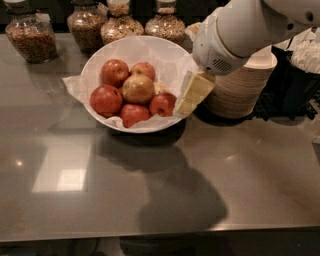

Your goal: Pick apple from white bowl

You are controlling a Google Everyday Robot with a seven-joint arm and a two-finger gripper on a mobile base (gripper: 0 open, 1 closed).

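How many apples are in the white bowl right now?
6: red apples back-left, back-right, left, front and right; the pale apple in the middle. More may hide underneath. The gripper hangs at the white bowl's right rim.

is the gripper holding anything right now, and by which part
Nothing: the gripper hangs at the right rim of the white bowl, and the apple lies inside, untouched.

My arm (280, 15) slants across the upper right corner of the camera view, thick and white, angled down toward the left. Its rounded wrist (220, 47) sits right of centre. The pale yellow gripper (193, 93) hangs below it, pointing down and left.
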